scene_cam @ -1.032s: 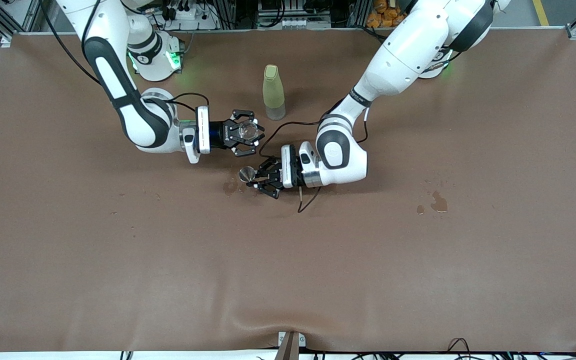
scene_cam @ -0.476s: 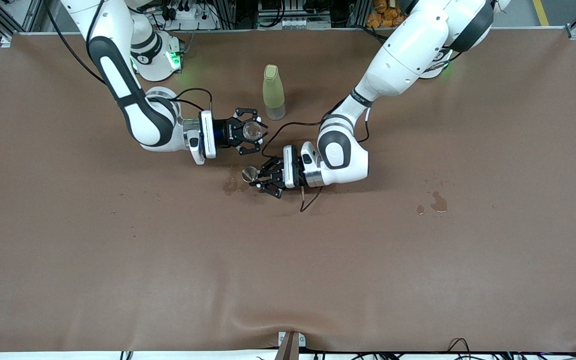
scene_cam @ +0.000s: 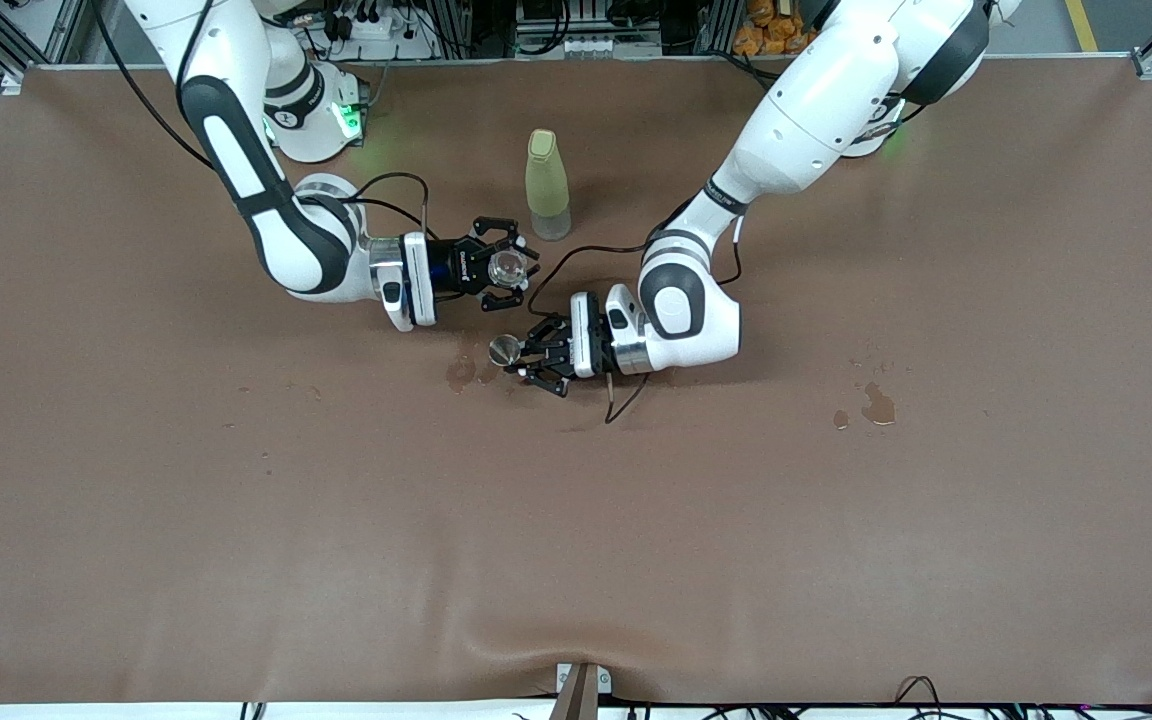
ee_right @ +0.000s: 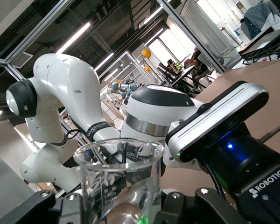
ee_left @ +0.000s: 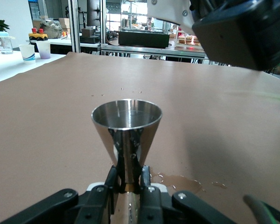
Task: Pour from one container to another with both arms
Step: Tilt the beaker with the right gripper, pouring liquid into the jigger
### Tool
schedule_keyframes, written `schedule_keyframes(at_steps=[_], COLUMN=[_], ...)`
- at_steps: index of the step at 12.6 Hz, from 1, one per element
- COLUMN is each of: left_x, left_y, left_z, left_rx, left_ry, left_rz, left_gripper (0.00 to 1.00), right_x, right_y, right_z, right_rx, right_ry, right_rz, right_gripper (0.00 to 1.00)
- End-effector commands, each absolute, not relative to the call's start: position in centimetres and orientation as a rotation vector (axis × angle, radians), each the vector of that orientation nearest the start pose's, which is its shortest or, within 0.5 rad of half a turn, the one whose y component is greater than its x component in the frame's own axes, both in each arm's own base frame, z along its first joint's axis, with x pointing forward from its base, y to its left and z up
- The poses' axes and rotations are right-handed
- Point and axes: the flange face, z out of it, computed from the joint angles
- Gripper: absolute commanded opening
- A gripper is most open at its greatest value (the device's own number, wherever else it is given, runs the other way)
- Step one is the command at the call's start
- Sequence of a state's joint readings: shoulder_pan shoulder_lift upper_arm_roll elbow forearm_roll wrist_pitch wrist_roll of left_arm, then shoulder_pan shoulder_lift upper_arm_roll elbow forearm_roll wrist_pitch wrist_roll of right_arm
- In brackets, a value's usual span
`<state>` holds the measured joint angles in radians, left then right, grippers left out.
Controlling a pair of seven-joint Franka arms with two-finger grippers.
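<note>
The silver jigger (scene_cam: 504, 350) stands upright with its mouth up, and my left gripper (scene_cam: 518, 358) is shut on its narrow waist, just over the table by a wet stain. In the left wrist view the jigger (ee_left: 127, 126) rises from between the fingers (ee_left: 111, 186) of the left gripper (ee_left: 129, 182). My right gripper (scene_cam: 508, 267) is shut on the clear glass cup (scene_cam: 506, 265), held over the table between the bottle and the jigger. The right wrist view shows the cup (ee_right: 121, 182) tilted, with printed measuring marks, and the left arm (ee_right: 154, 112) close by.
A tall yellow-green bottle (scene_cam: 547, 185) stands just past the cup toward the robots' bases. Wet stains mark the brown cloth beside the jigger (scene_cam: 461, 373) and toward the left arm's end (scene_cam: 876, 403). A black cable (scene_cam: 621, 395) trails under the left wrist.
Both grippers have shifted slightly toward the left arm's end of the table with their vessels. The right wrist has turned.
</note>
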<state>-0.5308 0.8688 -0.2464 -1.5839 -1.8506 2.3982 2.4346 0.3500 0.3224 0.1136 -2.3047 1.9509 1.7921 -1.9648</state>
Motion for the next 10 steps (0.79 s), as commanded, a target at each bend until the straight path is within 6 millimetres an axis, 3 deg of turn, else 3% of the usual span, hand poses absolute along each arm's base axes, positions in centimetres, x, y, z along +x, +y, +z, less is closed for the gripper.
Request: schedule_keyframes(at_steps=[1,10], left_x=[50.1,49.4], left_y=[-47.7,-46.4], left_z=[14.7,15.3], left_rx=[1.498,1.498], left_ry=[-1.362,-1.357], left_rz=[1.014,1.008], left_gripper=[0.00,0.00], right_x=[43.1,43.0], right_y=[31.0,31.4], right_z=[23.9,23.9], right_rx=[-1.452,-1.473], right_ry=[-0.592,-0.479], right_rz=[-0.626,-0.511], right_gripper=[0.00,0.00])
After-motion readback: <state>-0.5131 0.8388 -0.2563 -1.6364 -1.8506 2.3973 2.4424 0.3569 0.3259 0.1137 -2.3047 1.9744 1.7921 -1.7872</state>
